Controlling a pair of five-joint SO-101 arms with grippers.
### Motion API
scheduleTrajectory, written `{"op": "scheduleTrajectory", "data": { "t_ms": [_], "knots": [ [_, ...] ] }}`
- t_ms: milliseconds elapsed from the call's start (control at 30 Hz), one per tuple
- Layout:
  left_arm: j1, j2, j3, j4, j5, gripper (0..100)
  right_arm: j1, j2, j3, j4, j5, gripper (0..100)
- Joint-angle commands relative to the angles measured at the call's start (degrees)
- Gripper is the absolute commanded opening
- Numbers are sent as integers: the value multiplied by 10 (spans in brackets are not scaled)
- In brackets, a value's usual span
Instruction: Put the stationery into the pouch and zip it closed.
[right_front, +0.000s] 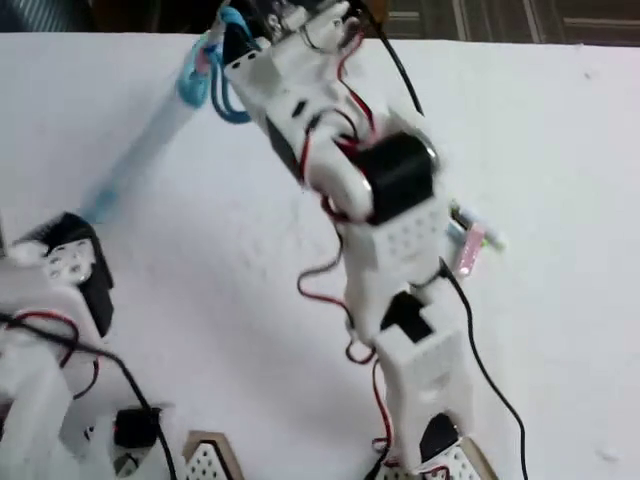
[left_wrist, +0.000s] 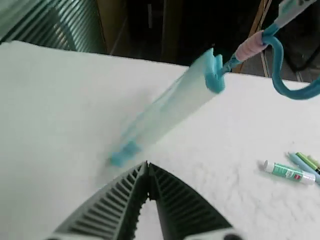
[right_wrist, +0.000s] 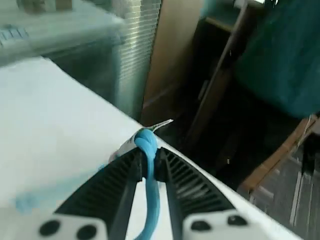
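Pouch lies slanted at upper left of high view, far end lifted by its blue loop, pinched in my right gripper, probably to hold it taut. Stationery on bench right of centre. My left gripper pressed together, empty.

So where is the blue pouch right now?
In the high view the pouch lies slantwise at the far left of the table, its blue strap pinched by the right gripper, ahead of the left gripper.

I saw a white tabletop. Past its far edge stood a ribbed grey panel, with a brown wooden board just beside it.
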Motion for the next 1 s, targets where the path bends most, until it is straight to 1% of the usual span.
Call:
{"op": "scheduleTrajectory", "data": {
  "t_ms": [0,33,100,167,300,433,567,733,867,967],
  "knots": [
    [-8,11,-63,2,6,25,-15,-78,-14,2,-7,17],
    [-6,10,-86,2,17,25,-17,-91,-14,2,-7,17],
    [2,11,-126,3,68,24,-23,-111,-13,1,-6,17],
    [33,16,-141,2,105,24,-26,-126,-12,5,-6,17],
    [139,31,-104,1,111,24,-26,-141,-12,16,-6,17],
    [182,73,-69,1,111,24,-27,-138,-12,77,-7,17],
    [182,125,-61,2,111,24,-31,-134,-12,129,-7,17],
    [166,170,-75,1,107,24,-29,-106,-15,130,-6,17],
    [128,207,-96,1,106,24,-29,-91,-18,130,-6,17],
    [112,219,-84,3,106,24,-29,-89,-18,130,-6,17]
  ]
}}
